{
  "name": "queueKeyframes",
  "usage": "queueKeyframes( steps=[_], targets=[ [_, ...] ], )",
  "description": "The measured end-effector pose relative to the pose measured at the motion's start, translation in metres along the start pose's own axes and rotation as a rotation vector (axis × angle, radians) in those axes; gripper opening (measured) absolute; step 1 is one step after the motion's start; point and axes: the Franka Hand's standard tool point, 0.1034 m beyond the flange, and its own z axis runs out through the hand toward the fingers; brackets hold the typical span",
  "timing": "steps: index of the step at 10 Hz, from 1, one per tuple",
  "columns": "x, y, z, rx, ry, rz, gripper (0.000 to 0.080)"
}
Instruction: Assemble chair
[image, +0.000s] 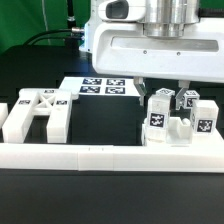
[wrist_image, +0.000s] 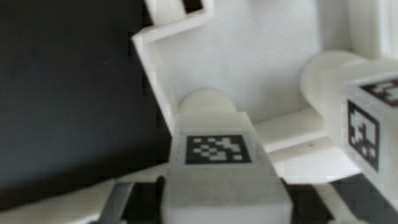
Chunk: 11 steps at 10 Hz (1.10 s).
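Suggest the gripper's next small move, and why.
Probably turn the tagged white part, then let it go. It sits closely flanked between the fingers of the gripper, which already hold it, and a neighbouring tagged block crowds beside it.

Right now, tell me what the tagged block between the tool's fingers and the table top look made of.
The tagged block looks like white plastic: smooth, matte, rounded edges; its tag seems a printed sticker. The table top is black and dull, no glare, perhaps cloth or mat.
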Motion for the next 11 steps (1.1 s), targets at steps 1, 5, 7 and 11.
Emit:
queueKeyframes(
  steps=[1,5,7,11],
  targets=[
    [-0.0006,-0.0008,0.0003,0.005,0.002,0.122,0.0287],
    [-0.0001,-0.0044,-0.0003,0.024,0.002,0.570,0.0287],
    [-0.0004,-0.0044,0.0006,0.026,-0.009,0.664,0.0288],
    [0.0007,-0.0009,0.0017,0.022,-0.007,0.504,0.0635]
  ],
)
